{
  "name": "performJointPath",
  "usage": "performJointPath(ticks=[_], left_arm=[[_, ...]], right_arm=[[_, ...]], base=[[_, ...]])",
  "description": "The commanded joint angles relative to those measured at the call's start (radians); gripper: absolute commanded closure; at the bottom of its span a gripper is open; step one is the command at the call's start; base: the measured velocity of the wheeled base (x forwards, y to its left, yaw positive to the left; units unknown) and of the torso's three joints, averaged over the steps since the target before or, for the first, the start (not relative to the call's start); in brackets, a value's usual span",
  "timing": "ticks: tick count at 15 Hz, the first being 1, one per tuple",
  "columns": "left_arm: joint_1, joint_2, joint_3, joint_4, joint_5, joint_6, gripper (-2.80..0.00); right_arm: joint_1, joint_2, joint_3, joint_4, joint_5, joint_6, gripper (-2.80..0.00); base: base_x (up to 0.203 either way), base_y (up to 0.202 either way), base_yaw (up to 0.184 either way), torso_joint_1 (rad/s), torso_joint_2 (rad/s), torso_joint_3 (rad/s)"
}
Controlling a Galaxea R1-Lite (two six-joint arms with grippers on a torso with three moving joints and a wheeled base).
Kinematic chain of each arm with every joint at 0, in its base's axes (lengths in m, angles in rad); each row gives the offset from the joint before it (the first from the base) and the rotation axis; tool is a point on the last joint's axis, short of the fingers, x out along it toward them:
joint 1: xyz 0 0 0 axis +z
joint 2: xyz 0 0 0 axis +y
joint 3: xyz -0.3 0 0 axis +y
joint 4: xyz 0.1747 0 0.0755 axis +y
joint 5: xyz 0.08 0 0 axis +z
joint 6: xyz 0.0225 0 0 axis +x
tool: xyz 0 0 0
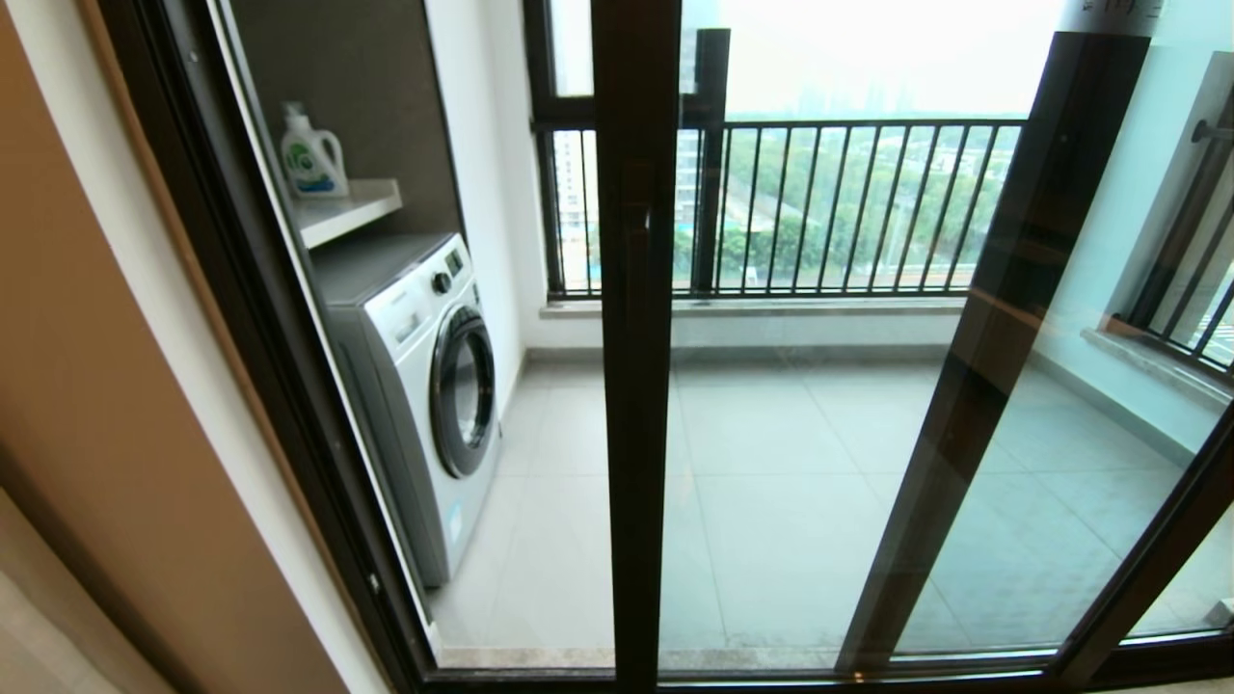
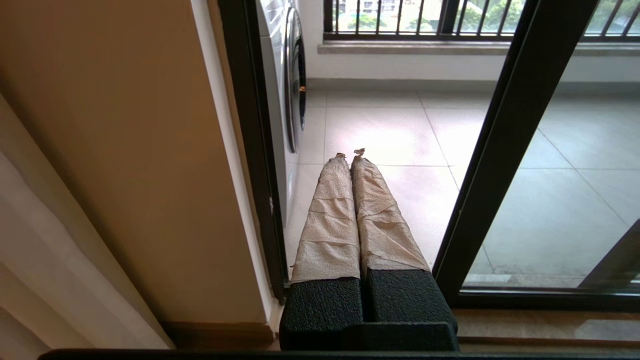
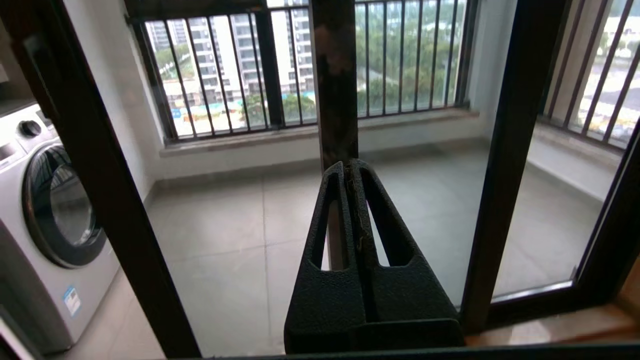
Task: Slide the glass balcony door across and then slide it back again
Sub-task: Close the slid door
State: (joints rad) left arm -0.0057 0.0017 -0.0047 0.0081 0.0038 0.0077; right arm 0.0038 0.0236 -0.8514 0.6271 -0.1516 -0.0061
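Observation:
The glass balcony door [image 1: 631, 386] fills the head view; its dark central upright carries a short bar handle [image 1: 638, 246]. Neither gripper shows in that view. In the left wrist view my left gripper [image 2: 350, 152] is shut and empty, its tape-wrapped fingers [image 2: 330, 220] low above the floor track, between the wall-side jamb [image 2: 247, 150] and a dark door upright [image 2: 500, 150]. My right gripper [image 3: 345, 165] is shut with nothing held, its black tips in front of a dark upright [image 3: 335, 75]; whether they touch it I cannot tell.
A white washing machine [image 1: 424, 386] stands on the balcony's left, under a shelf with a detergent bottle [image 1: 311, 159]. Black railing bars [image 1: 848, 202] cross the far window. A second dark upright [image 1: 1003, 337] slants at the right. A tan wall [image 1: 96, 386] is at my left.

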Motion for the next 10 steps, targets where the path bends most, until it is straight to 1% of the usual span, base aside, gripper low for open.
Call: performJointPath(ticks=[1, 2, 4, 5, 7, 8, 9, 10], left_arm=[[0.001, 0.001, 0.000, 0.000, -0.001, 0.000, 0.00], [0.001, 0.001, 0.000, 0.000, 0.001, 0.000, 0.00], [0.000, 0.001, 0.000, 0.000, 0.001, 0.000, 0.00], [0.000, 0.001, 0.000, 0.000, 0.001, 0.000, 0.00], [0.000, 0.001, 0.000, 0.000, -0.001, 0.000, 0.00], [0.000, 0.001, 0.000, 0.000, 0.001, 0.000, 0.00], [0.000, 0.001, 0.000, 0.000, 0.001, 0.000, 0.00], [0.001, 0.001, 0.000, 0.000, 0.001, 0.000, 0.00]], right_arm=[[-0.002, -0.024, 0.151, 0.002, -0.032, 0.026, 0.00], [-0.002, -0.024, 0.218, -0.021, -0.042, 0.018, 0.00], [-0.002, -0.024, 0.356, -0.140, -0.036, -0.066, 0.00], [-0.002, -0.024, 0.451, -0.228, -0.030, -0.107, 0.00], [-0.002, -0.024, 0.681, -0.457, -0.017, -0.185, 0.00], [-0.002, -0.024, 0.780, -0.627, -0.003, -0.216, 0.00], [-0.002, -0.024, 0.843, -0.762, 0.012, -0.233, 0.00], [-0.002, -0.024, 0.863, -0.812, 0.037, -0.238, 0.00]], base=[[0.000, 0.000, 0.000, 0.000, 0.00, 0.000], [0.000, 0.000, 0.000, 0.000, 0.00, 0.000], [0.000, 0.000, 0.000, 0.000, 0.00, 0.000], [0.000, 0.000, 0.000, 0.000, 0.00, 0.000], [0.000, 0.000, 0.000, 0.000, 0.00, 0.000], [0.000, 0.000, 0.000, 0.000, 0.00, 0.000], [0.000, 0.000, 0.000, 0.000, 0.00, 0.000], [0.000, 0.000, 0.000, 0.000, 0.00, 0.000]])
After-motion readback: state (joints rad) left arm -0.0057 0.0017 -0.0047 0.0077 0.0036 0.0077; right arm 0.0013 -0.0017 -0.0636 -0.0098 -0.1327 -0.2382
